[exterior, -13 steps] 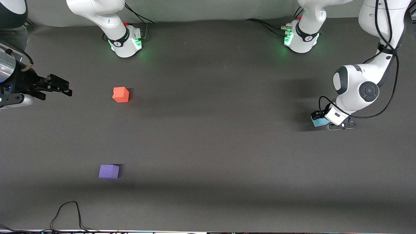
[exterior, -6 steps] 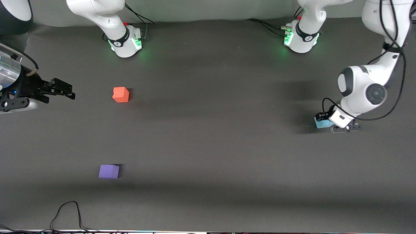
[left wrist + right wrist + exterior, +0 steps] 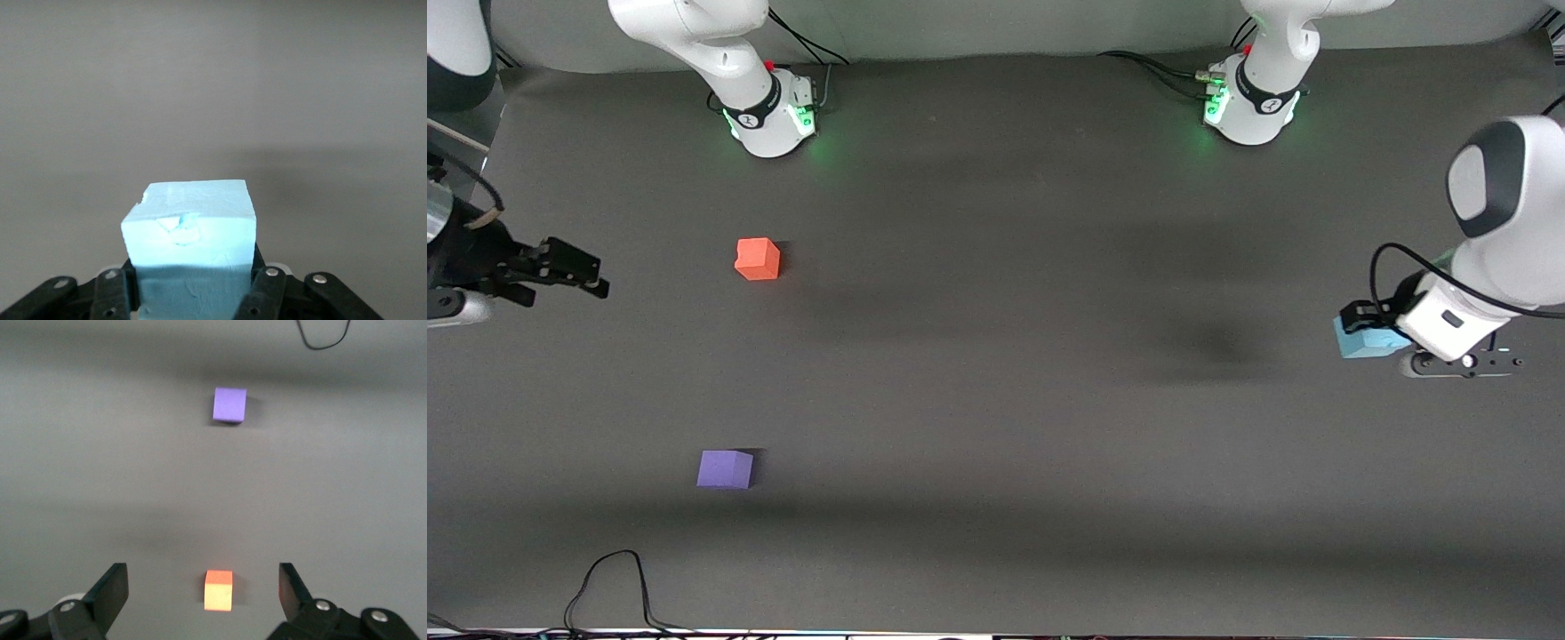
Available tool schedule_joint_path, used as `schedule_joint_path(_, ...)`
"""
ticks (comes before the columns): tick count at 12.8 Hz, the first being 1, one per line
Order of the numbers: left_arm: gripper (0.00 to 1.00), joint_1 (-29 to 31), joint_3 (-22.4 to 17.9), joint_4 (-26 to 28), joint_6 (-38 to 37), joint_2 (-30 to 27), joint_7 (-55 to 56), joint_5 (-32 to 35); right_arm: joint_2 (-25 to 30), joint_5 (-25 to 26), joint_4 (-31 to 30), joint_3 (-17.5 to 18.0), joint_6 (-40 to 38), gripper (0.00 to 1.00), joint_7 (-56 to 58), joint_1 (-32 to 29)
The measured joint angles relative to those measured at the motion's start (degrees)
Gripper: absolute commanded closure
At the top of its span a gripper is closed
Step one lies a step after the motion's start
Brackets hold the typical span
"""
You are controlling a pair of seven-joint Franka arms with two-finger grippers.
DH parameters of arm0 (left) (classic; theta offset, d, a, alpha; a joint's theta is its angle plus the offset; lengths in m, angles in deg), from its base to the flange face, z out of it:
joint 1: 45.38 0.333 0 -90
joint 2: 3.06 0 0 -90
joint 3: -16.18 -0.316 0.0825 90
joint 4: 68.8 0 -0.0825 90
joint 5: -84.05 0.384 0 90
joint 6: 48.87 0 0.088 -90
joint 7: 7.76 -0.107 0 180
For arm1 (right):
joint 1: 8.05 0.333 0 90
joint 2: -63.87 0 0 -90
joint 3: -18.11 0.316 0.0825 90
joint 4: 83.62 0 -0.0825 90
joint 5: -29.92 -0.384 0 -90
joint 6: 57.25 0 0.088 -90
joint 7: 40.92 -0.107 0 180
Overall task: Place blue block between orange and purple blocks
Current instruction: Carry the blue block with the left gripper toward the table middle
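The left end effector [image 3: 1371,331] pinches the blue block [image 3: 1360,340] aloft over the counter's [image 3: 996,373] left-arm end, ready for carrying. The right end effector [image 3: 200,593], fingers spread, waits near the orange block [image 3: 758,259]; the purple block [image 3: 725,468] lies nearer the front camera, leaving a gap between them.

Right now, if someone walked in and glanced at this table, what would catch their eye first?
Probably the blue block, clamped in the left end effector and lifted above the left arm's end of the table. Next, the orange block and the purple block sit apart on the dark mat toward the right arm's end, purple nearer the front camera. The right end effector hangs open beside the orange block, waiting.
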Motion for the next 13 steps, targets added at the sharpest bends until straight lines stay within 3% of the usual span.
schedule_joint_path(3, 0.65, -13.73, 0.65, -7.91, -0.46, 4.31, 20.60, -0.12, -2.49, 0.00, 2.13, 0.02, -0.03, 0.00, 0.00, 0.05)
schedule_joint_path(6, 0.65, -26.90, 0.81, -19.08, -0.13, 14.85, 36.99, 0.11, -4.35, 0.00, 2.42, 0.49, 0.02, 0.00, 0.00, 0.37)
schedule_joint_path(9, 0.65, -36.56, 0.70, -27.81, 5.82, 26.05, 44.93, 0.54, -5.63, 0.00, 3.53, 0.56, 0.12, 0.00, 0.00, 0.32)
schedule_joint_path(13, 0.65, -43.95, 0.37, -30.93, 16.25, 35.91, 48.28, 1.54, -5.93, 0.00, 3.78, 0.55, 0.12, 0.00, 0.00, 0.21)
